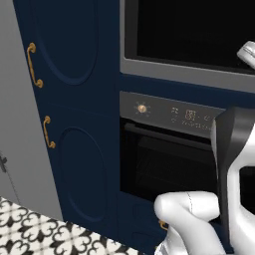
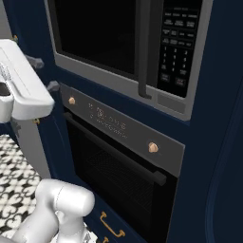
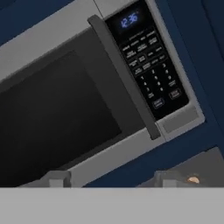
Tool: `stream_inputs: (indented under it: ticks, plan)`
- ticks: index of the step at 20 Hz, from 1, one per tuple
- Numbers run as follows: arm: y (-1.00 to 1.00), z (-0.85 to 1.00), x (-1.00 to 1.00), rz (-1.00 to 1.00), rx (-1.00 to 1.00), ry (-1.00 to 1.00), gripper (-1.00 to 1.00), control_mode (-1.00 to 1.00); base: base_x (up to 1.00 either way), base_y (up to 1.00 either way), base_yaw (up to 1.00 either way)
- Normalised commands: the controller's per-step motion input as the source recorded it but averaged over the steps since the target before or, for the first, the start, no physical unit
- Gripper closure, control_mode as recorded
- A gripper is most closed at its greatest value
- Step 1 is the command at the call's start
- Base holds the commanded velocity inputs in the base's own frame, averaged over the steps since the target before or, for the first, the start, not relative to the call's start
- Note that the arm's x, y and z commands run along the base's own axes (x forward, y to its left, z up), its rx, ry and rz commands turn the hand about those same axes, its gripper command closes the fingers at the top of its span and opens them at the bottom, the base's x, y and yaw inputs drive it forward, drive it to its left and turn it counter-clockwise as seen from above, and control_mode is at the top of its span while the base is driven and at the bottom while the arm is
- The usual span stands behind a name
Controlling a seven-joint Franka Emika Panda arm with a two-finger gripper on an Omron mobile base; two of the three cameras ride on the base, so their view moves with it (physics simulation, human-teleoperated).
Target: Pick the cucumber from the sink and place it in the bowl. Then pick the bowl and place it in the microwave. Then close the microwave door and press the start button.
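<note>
The microwave (image 3: 109,157) is built into the dark blue cabinet wall. Its door (image 3: 57,113), black glass in a grey frame, is shut flat against the front. The vertical door handle (image 3: 122,74) runs beside the keypad (image 3: 148,65), whose display is lit. I cannot tell which key is the start button. My gripper (image 3: 111,179) hangs in front of the lower edge of the door, open, with nothing between its fingers. From the right base view the gripper (image 2: 44,74) sits left of the door (image 2: 95,33), just off the frame. The cucumber, bowl and sink are out of view.
An oven (image 2: 123,175) with a bar handle and two brass knobs sits directly under the microwave. Dark blue cabinet doors with gold handles (image 1: 32,64) stand to the left. Patterned floor tiles (image 1: 30,231) lie below. My own arm (image 1: 234,164) rises close in front of the oven.
</note>
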Motion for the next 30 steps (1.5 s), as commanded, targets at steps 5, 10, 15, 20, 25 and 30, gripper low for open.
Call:
stream_inputs:
  ticks: [5,10,15,20,25,30]
  plan:
    - [-0.12,-0.40,-0.06,0.00,-0.50,0.01,1.00,-1.00,0.00,0.00,0.00]
    - [-0.57,-0.31,0.00,0.00,-0.11,-0.03,1.00,-1.00,0.00,0.00,0.00]
    - [-0.38,-0.35,0.05,-0.10,-0.03,0.05,1.00,-1.00,0.00,0.00,0.00]
    - [-0.51,-0.23,0.13,-0.06,0.00,0.10,1.00,-1.00,0.00,0.00,0.00]
    - [-0.39,-0.01,0.33,-0.03,0.00,0.09,1.00,-1.00,0.00,0.00,0.00]
    - [-0.28,0.03,0.50,0.00,0.01,0.00,1.00,-1.00,0.00,0.00,0.00]
